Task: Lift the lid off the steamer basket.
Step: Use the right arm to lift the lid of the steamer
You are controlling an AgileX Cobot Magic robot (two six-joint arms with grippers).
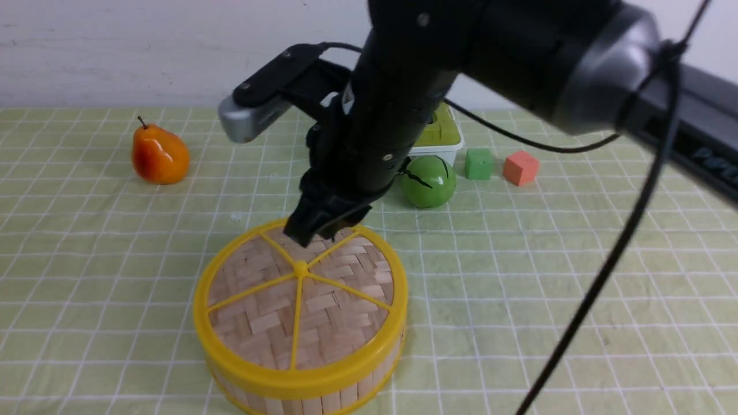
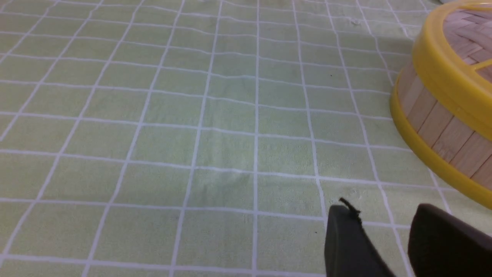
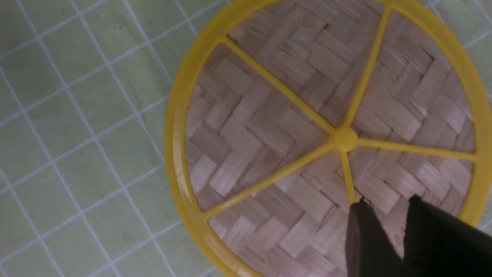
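The lid (image 1: 340, 305) is a woven tan bamboo disc with a yellow rim, yellow spokes and a small central knob (image 1: 300, 268). It sits closed on the steamer basket (image 1: 323, 397), a round bamboo-slat tub with yellow rims, on the near middle of the table. My right gripper (image 1: 320, 227) hangs over the far part of the lid, just above it, behind the knob. In the right wrist view its jaws (image 3: 386, 202) stand slightly apart, holding nothing, over the weave (image 3: 261, 130) beside a spoke. My left gripper (image 2: 380, 209) is open and empty over the cloth, left of the basket wall (image 2: 442, 130).
On the green checked cloth a pear (image 1: 159, 155) lies at the far left. A green round fruit (image 1: 429, 181), a green cube (image 1: 479, 163), an orange cube (image 1: 520, 168) and a white box with a green top (image 1: 441, 138) lie behind the basket. A black cable (image 1: 605, 271) hangs at right.
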